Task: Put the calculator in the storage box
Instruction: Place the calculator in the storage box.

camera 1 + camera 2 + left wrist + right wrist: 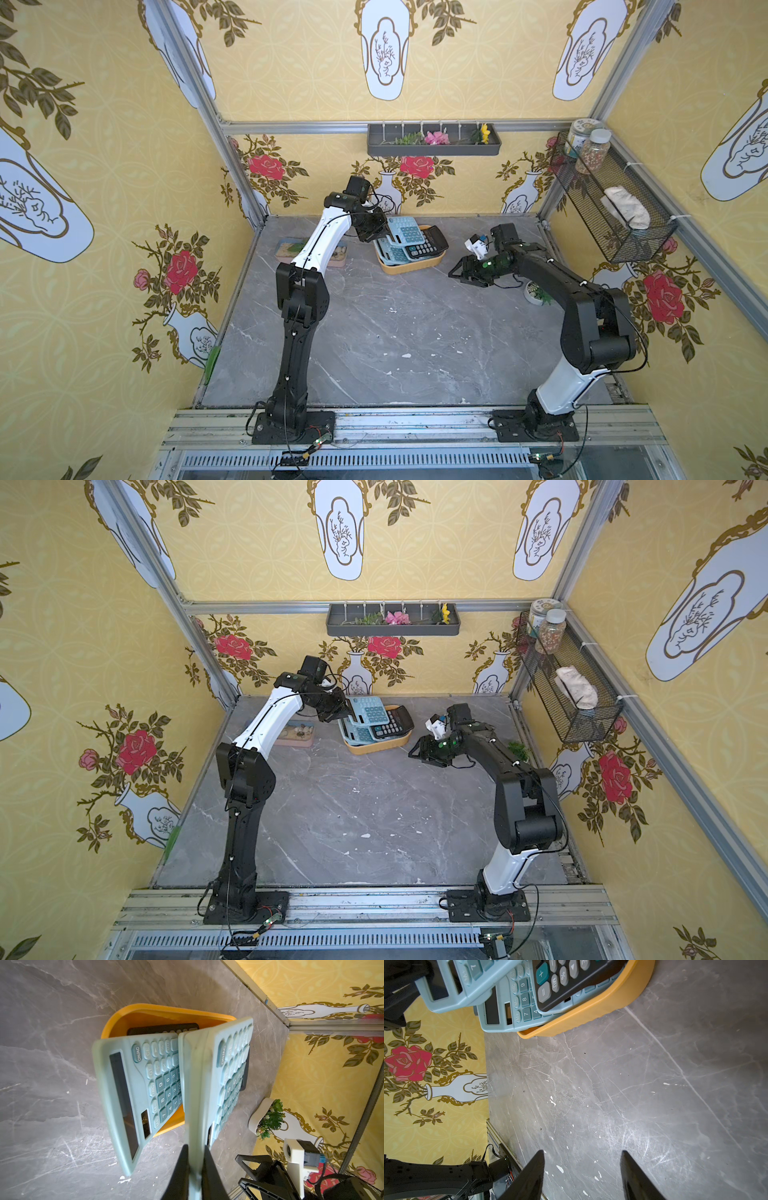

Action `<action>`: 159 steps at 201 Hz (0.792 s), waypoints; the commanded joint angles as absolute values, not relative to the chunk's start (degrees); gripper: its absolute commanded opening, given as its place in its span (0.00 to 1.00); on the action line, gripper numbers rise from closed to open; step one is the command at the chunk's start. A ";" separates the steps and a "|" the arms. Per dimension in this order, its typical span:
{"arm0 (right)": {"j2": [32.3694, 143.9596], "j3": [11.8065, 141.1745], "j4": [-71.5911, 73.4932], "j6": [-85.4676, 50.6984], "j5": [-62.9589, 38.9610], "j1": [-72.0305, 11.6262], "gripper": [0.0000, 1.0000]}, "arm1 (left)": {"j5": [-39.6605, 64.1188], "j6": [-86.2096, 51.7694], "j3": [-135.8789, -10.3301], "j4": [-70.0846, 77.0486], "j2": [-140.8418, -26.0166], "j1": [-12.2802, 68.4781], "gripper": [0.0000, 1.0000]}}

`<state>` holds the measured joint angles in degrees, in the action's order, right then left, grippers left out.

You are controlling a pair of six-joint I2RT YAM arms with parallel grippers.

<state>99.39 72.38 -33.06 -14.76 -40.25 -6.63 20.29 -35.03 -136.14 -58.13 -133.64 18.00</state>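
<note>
Pinching calculator (228, 1068) edge over storage box (166, 1012)

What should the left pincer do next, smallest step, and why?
Probably ease the left pincer down toward the storage box before letting go. It is shut on the edge of a blue calculator, tilted above the box. A second blue calculator and a black calculator already lie in it, so a drop from here might slide off.

Three calculators told apart: two light-blue calculators (135, 1088), one black calculator (426, 245); whether stack hides more, cannot tell. One storage box (413, 269). Two robot arms (299, 316). Two jars (593, 151). One mesh basket (640, 245). One wall shelf (434, 150). One pebble tray (286, 249). One potted plant (538, 294).
</note>
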 commanded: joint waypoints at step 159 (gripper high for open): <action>101.25 73.07 -32.52 -13.45 -41.66 -5.54 0.60 | 26.23 -36.12 -136.30 -55.48 -138.96 18.17 0.09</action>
<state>101.25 73.03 -32.99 -14.24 -40.88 -5.58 23.73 -36.49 -137.14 -57.06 -138.47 18.17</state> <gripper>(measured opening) 0.597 0.127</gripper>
